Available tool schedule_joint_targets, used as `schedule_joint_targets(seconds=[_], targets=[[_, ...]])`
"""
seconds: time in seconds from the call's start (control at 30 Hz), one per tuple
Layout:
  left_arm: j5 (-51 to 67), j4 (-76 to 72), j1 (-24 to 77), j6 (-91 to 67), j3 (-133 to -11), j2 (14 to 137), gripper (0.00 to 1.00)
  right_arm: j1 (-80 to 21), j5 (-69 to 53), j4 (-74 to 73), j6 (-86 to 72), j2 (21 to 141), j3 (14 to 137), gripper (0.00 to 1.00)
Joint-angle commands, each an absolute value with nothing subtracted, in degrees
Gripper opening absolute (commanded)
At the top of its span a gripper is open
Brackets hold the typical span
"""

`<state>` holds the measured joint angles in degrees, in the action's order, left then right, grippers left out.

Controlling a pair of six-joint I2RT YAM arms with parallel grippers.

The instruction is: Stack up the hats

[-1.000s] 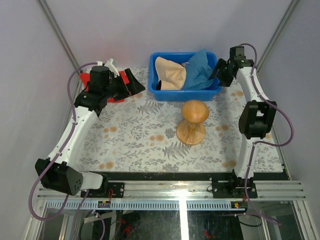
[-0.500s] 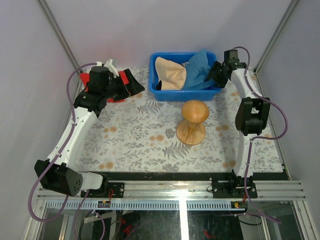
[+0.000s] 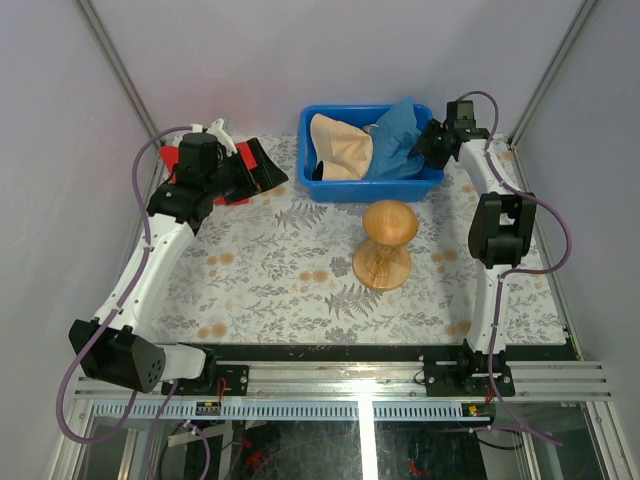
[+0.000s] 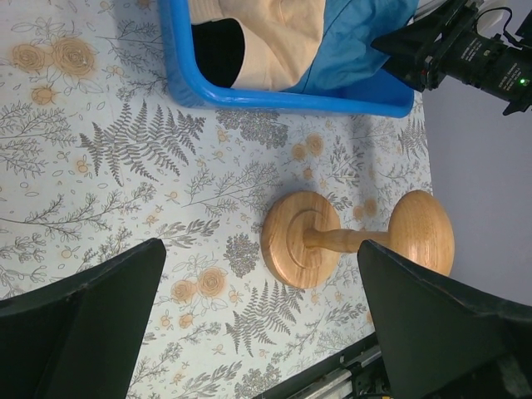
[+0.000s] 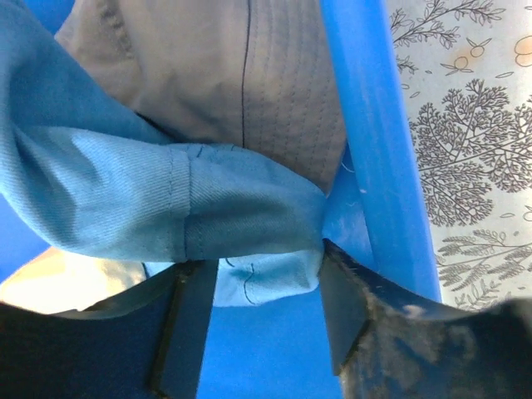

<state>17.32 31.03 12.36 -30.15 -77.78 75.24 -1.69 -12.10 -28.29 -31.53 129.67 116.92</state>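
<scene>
Blue hat [image 5: 208, 224] brim between parted jaws of right gripper [image 5: 262, 270], in bin [image 5: 366, 125].

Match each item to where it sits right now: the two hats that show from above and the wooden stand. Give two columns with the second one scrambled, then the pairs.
Things
1. blue fabric bucket hat
2. peach-beige fabric bucket hat
3. mushroom-shaped wooden stand

Places
A. upright on the floral table, in front of the blue plastic bin
B. right side of that bin, brim between the fingers of the right end effector
C. left side of that bin

Pairs: 1-B; 2-C; 3-A
</scene>
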Motion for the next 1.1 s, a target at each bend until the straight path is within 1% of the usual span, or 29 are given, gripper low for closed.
schedule_joint_targets(seconds=[0.0, 0.07, 0.1, 0.17, 0.2, 0.23, 0.43, 0.63, 0.93, 1.07], targets=[[16.1, 32.5, 12.1, -29.5, -80.2, 74.4, 1.0, -1.9, -12.3, -26.6, -31.7, 130.7, 120.2, 0.47], [16.1, 33.0, 12.1, -29.4, -80.8, 74.7, 1.0, -1.9, -11.9, -26.3, -31.5, 129.8, 119.5, 0.29], [16.2, 33.0, 12.1, -29.4, -81.1, 74.8, 1.0, -1.9, -11.6, -26.4, -31.3, 129.2, 119.4, 0.22], [16.3, 33.1, 12.1, -29.5, -81.5, 74.9, 1.0, -1.9, -11.1, -27.0, -30.7, 128.1, 119.5, 0.1], [16.3, 33.0, 12.1, -29.6, -81.5, 74.9, 1.0, -1.9, -10.6, -27.7, -30.3, 127.5, 119.8, 0.02], [16.4, 33.0, 12.1, -29.8, -81.6, 75.0, 1.0, -1.9, -10.2, -28.4, -30.0, 126.8, 120.3, 0.0], [18.9, 33.3, 12.1, -31.4, -83.3, 76.0, 1.0, -1.9, -13.3, -30.6, -30.3, 118.1, 121.1, 0.0], [22.1, 33.4, 12.1, -33.6, -84.8, 76.2, 0.99, -1.9, -18.4, -36.9, -32.4, 112.1, 127.4, 0.0], [31.0, 32.3, 12.2, -39.0, -85.0, 77.1, 0.99, -1.9, -29.3, -44.6, -37.1, 105.8, 133.5, 0.0], [33.1, 29.5, 13.1, -41.6, -83.8, 76.6, 0.99, -1.9, -34.6, -49.6, -39.4, 104.7, 138.8, 0.0]])
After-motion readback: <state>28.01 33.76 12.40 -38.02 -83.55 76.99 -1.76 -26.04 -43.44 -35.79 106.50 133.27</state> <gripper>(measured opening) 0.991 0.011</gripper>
